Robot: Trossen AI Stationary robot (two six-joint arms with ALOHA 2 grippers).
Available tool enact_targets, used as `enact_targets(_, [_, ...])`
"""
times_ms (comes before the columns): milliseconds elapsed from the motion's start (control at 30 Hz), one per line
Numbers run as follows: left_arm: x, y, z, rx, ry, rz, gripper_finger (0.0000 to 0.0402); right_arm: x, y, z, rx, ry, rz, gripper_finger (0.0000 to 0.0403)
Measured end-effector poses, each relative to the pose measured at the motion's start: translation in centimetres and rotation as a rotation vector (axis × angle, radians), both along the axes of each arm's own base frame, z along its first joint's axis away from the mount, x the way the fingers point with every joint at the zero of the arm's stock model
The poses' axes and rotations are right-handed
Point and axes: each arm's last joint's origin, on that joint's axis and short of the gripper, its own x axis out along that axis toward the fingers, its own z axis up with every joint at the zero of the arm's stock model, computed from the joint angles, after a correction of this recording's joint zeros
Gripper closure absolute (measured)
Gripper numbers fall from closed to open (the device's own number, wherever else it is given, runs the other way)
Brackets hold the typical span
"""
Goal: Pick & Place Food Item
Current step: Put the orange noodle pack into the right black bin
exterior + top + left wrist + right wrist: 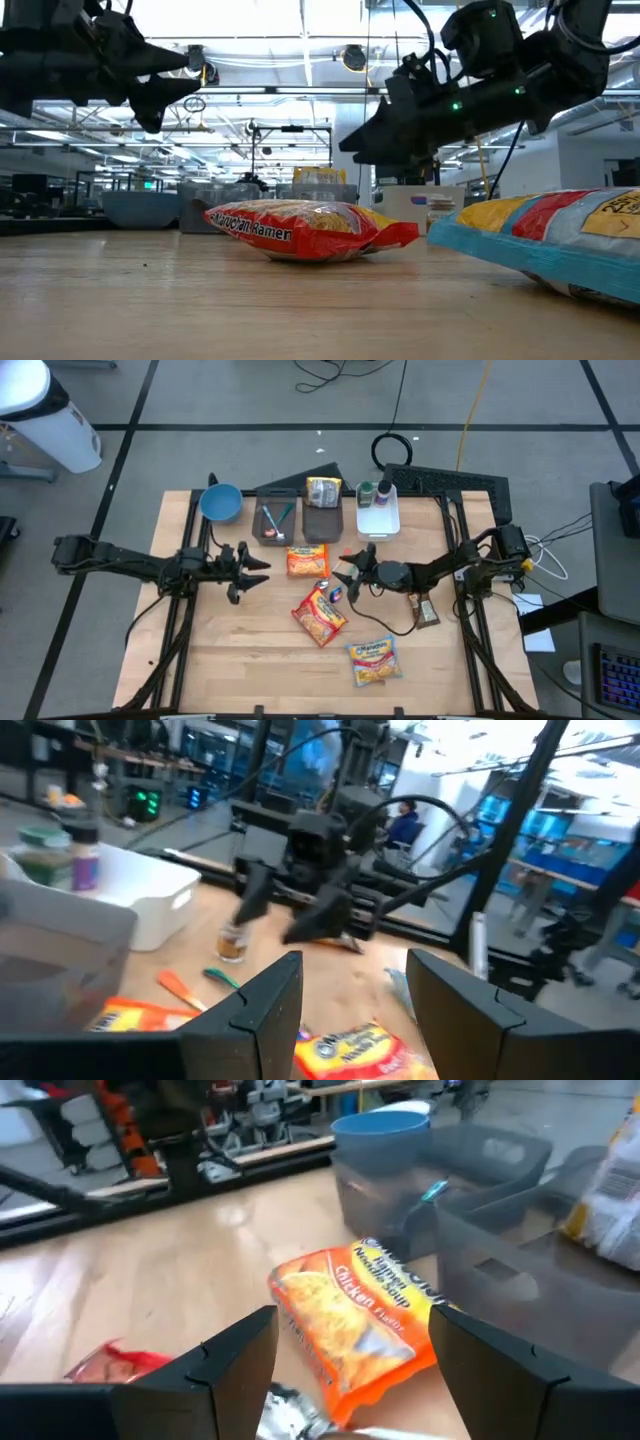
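- Right gripper (pixel 345 577), jaws open and empty, hovers beside the orange noodle packet (pixel 306 561); slick wrapper may slip.
- Left gripper (pixel 256 568), jaws open, empty, nearby: collision risk.

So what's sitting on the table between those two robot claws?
In the high view, an orange noodle packet lies between the left gripper and the right gripper, both open and above the table.
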Motion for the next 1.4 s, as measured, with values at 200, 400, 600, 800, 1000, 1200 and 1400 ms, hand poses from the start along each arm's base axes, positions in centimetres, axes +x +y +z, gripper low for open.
enact_targets(200, [0.5, 0.0, -1.4, 0.075, 0.118, 0.041, 0.0215, 0.0, 1.3, -1.0, -0.001, 0.053, 0.06, 0.0149])
enact_targets(400, [1.1, 0.1, -3.1, 0.134, 0.24, 0.053, 0.0215, 0.5, 2.1, -2.2, 0.0, 0.004, 0.084, 0.0149])
enact_targets(600, [1.9, 0.3, -3.4, 0.148, 0.285, 0.092, 0.0215, 0.7, 1.9, -2.4, -0.057, -0.023, 0.09, 0.0149])
enact_targets(800, [2.8, 1.4, -3.2, 0.04, 0.386, 0.146, 0.0215, 1.2, 1.2, -2.2, -0.047, -0.031, 0.138, 0.0149])
enact_targets(1000, [3.3, 2.4, -2.7, -0.039, 0.452, 0.19, 0.0215, 3.7, 0.7, -1.1, -0.059, 0.038, 0.195, 0.0149])
enact_targets(1200, [3.1, 3.0, -2.9, -0.232, 0.465, 0.248, 0.0215, 4.7, 0.7, -0.4, -0.104, 0.054, 0.202, 0.0149])
enact_targets(1400, [2.9, 3.8, -3.2, -0.434, 0.459, 0.335, 0.0215, 4.6, 1.2, -0.5, -0.106, 0.071, 0.216, 0.0149])
